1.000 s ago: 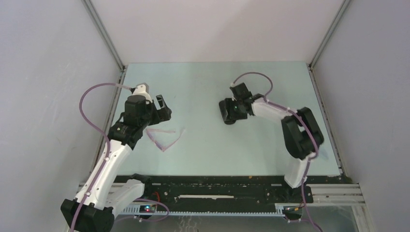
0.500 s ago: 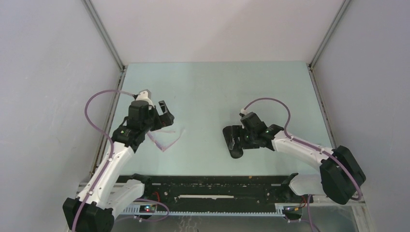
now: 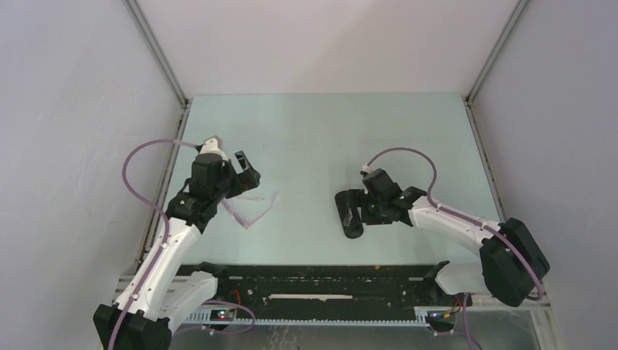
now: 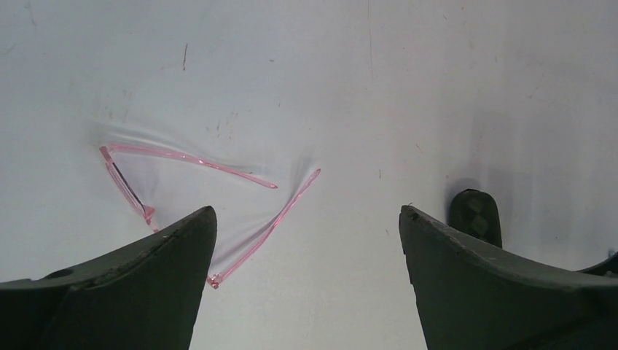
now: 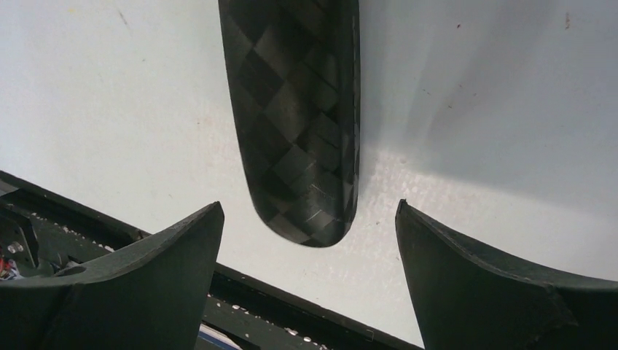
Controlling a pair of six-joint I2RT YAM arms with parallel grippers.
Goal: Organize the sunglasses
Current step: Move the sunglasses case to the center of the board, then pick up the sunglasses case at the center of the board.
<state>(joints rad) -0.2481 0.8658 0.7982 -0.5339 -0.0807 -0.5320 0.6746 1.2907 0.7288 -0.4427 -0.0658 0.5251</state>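
Sunglasses (image 3: 248, 209): one pair; one case (image 3: 355, 226)

Sunglasses (image 4: 191, 158): thin pink frame, near-clear lenses. Case (image 5: 299, 124): black, diamond-check weave pattern. Tabletop (image 3: 313, 131): pale mint green.

Sunglasses (image 4: 273, 219) looked sharp in the left wrist view, and their lower corner was hidden behind the left claw (image 4: 307, 211). Black case (image 5: 299, 117) ran off the top edge of the right wrist view, far end unseen.
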